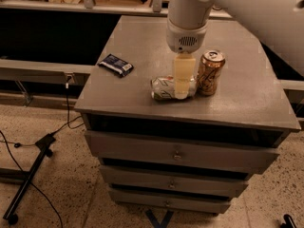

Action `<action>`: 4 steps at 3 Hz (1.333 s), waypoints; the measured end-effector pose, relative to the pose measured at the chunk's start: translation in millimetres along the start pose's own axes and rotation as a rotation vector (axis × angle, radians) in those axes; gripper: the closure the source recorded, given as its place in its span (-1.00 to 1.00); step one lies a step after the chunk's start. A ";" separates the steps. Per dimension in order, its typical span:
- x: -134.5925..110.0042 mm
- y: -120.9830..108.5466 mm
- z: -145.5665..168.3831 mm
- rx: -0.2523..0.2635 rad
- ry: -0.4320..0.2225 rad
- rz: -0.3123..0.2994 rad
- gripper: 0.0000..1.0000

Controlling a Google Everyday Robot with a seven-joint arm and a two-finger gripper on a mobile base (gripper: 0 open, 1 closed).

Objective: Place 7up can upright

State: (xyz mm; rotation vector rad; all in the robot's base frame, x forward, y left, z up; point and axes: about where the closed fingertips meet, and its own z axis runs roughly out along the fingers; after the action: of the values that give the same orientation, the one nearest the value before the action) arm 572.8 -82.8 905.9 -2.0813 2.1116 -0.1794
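The 7up can (pixel 164 88), white-silver with green markings, lies on its side near the front edge of the grey drawer cabinet top (pixel 142 46). My gripper (pixel 182 90) hangs from the white arm directly over the can's right half and covers that part. A gold-orange can (pixel 211 72) stands upright just right of the gripper, close beside the lying can's end.
A dark blue packet (pixel 116 64) lies on the cabinet top at the left. The cabinet has three drawers (pixel 178 152) below. A black stand and cable (pixel 33 165) are on the floor at the left. A shelf runs along the back.
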 end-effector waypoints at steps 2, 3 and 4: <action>-8.1 -10.5 43.5 -0.069 -0.010 0.023 -1.00; -16.1 -0.3 55.4 -0.100 -0.019 0.036 -1.00; -25.6 12.4 64.3 -0.117 -0.021 0.040 -1.00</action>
State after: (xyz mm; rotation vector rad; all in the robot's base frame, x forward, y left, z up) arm 574.2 -54.9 841.4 -2.0920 2.1982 -0.0291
